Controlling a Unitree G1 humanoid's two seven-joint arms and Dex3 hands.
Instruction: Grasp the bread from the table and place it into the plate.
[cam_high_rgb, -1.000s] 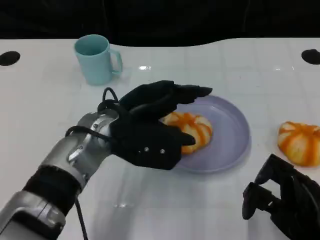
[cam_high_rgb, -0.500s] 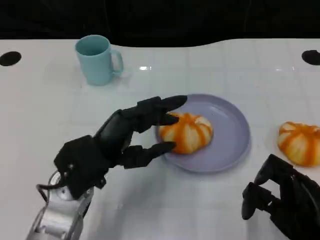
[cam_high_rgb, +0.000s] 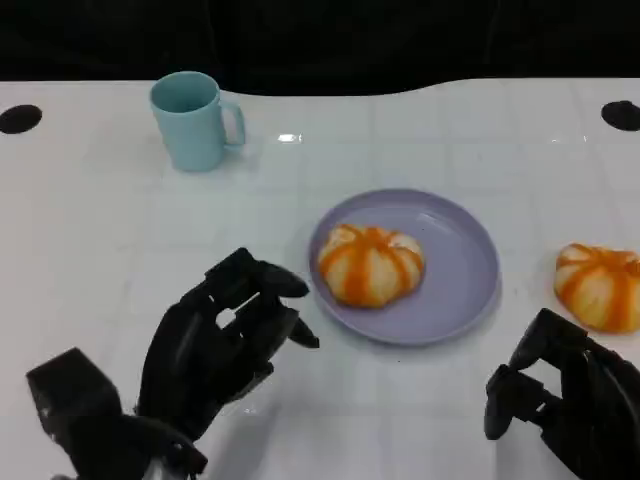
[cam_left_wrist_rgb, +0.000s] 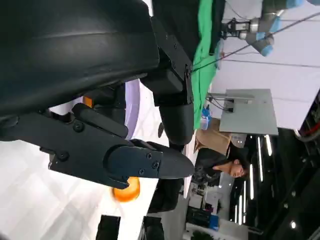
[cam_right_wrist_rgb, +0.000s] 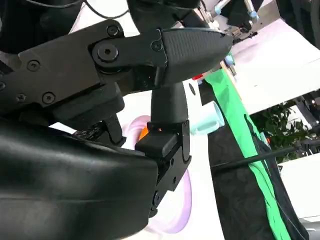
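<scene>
A teal mug stands near the table's far left edge, with bare white surface between it and the left hand. That hand hovers with fingers nearly closed, gripping nothing, just left of the purple plate. One bread lies on the plate. A second bread sits on the table by the right edge, beyond the right hand, whose fingers curl inward, empty.

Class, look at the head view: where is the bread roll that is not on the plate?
In the head view the loose bread roll lies on the white table at the far right, just right of the purple plate and beyond the right hand.
</scene>
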